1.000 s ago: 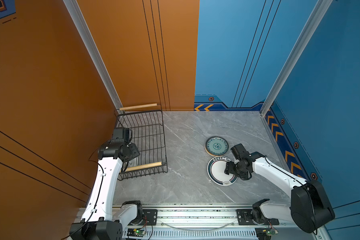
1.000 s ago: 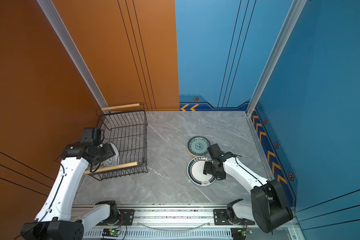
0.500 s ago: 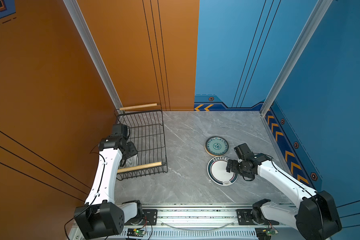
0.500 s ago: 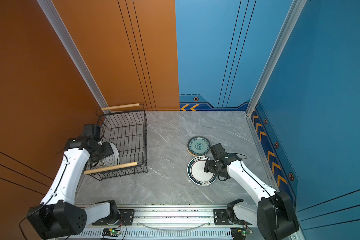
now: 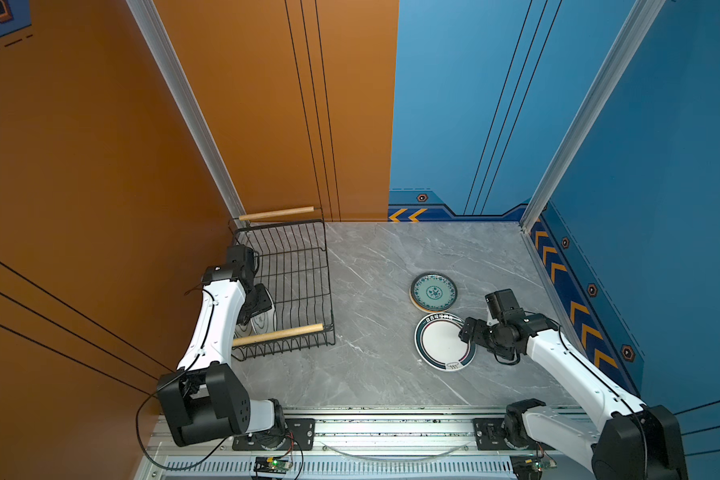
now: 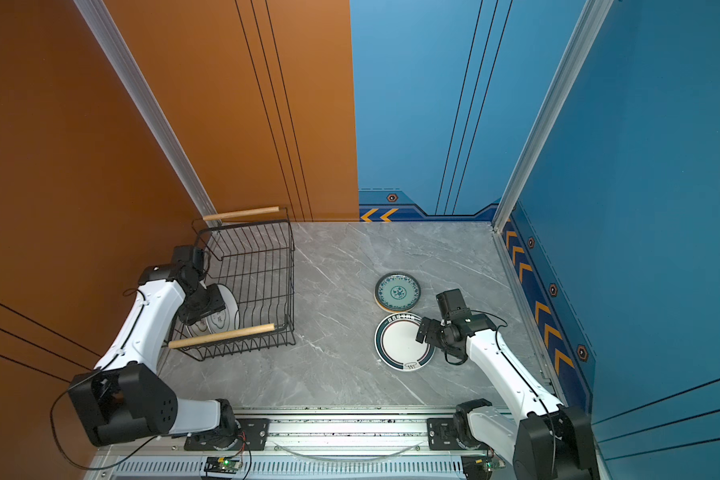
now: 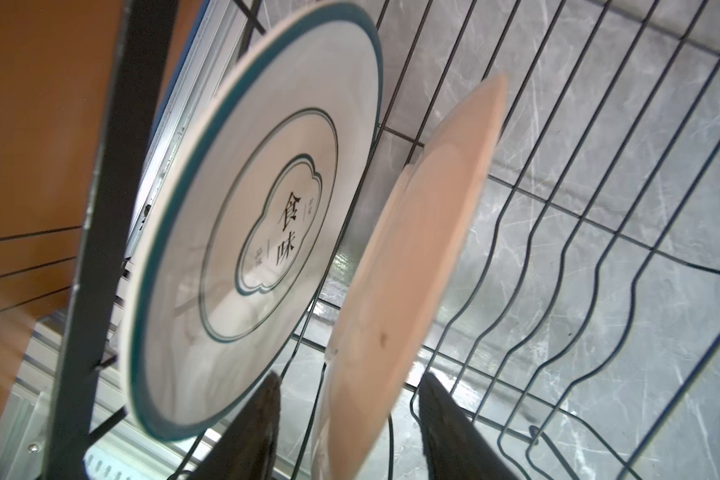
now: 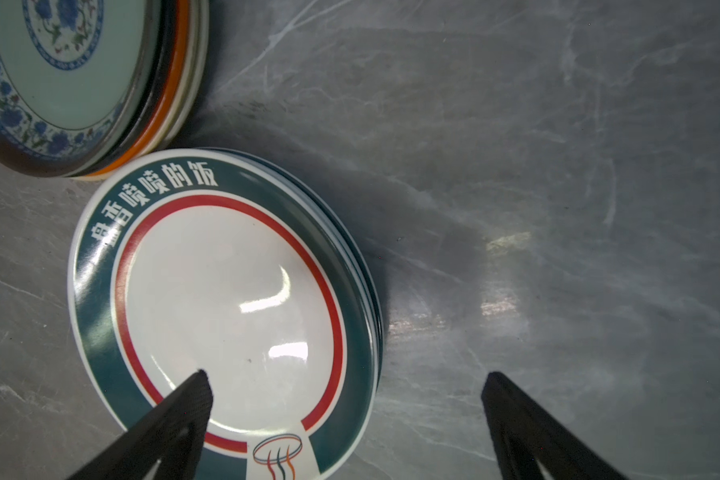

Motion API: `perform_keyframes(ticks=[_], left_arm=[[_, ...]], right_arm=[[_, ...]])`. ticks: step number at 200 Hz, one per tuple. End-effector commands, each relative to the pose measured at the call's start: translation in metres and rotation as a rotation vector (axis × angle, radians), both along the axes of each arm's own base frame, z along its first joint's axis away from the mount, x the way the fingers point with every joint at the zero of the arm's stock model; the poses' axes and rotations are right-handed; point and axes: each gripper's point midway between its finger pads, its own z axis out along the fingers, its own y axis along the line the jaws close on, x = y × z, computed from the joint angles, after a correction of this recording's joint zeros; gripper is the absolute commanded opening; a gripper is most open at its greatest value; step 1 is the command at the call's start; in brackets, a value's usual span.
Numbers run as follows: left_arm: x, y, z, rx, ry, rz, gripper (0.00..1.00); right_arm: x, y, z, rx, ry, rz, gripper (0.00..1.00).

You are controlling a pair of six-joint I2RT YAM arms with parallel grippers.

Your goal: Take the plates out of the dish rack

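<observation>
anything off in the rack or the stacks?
Nothing broken or spilled. Only oddity: the small stack sits uneven, its orange and cream edges showing on one side. The big stack is tidy. Two plates stand slanted in the rack, as expected.

— We saw two arms, the left arm (image 5: pixel 217 328) and the right arm (image 5: pixel 574 370), each with glossy white link shells and black joint housings.

— We noted blocky black shoulder housings, the left one dotted with small holes, and thin black cables looping loose beside each arm.

— We found the fingers (image 8: pixel 175 419) matte black, tapered to points, with a woven texture.

— We saw black base brackets (image 5: pixel 300 428) screwed to a silver rail.
</observation>
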Motion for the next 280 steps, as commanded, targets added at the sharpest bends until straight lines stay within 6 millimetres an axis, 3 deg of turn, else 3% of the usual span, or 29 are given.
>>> perform_keyframes(ticks=[1,37,112,164,280], left_arm=[[-0.007,-0.002,-0.005,-0.009,0.036,0.019,0.53],[-0.009,-0.001,-0.013,0.0,0.063,0.051,0.52],[-0.008,0.001,-0.019,0.002,0.084,0.071,0.4],[-0.008,0.0,-0.02,0.009,0.089,0.064,0.24],[-0.012,-0.004,-0.011,0.039,0.112,-0.018,0.04]], right_arm=[[-0.001,0.002,0.001,0.023,-0.022,0.024,1.0],[-0.001,0.001,0.004,0.046,-0.032,0.027,1.0],[0.0,0.004,0.01,0.077,-0.061,0.032,1.0],[-0.001,0.005,0.015,0.089,-0.085,0.035,1.0],[-0.002,0.007,0.022,0.111,-0.115,0.026,1.0]])
